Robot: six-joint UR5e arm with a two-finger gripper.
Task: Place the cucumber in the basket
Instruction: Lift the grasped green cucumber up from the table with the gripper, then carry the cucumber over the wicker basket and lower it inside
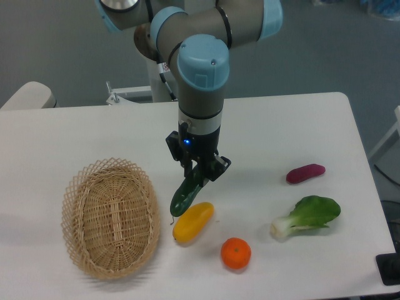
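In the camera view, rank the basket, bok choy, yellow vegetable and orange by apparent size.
1. basket, clearly largest
2. bok choy
3. yellow vegetable
4. orange

Bok choy and yellow vegetable look close in size; treat that pair as unsure.

One fixed camera looks down from the white table's (281, 131) 6 o'clock edge, fairly near, facing 12 o'clock.
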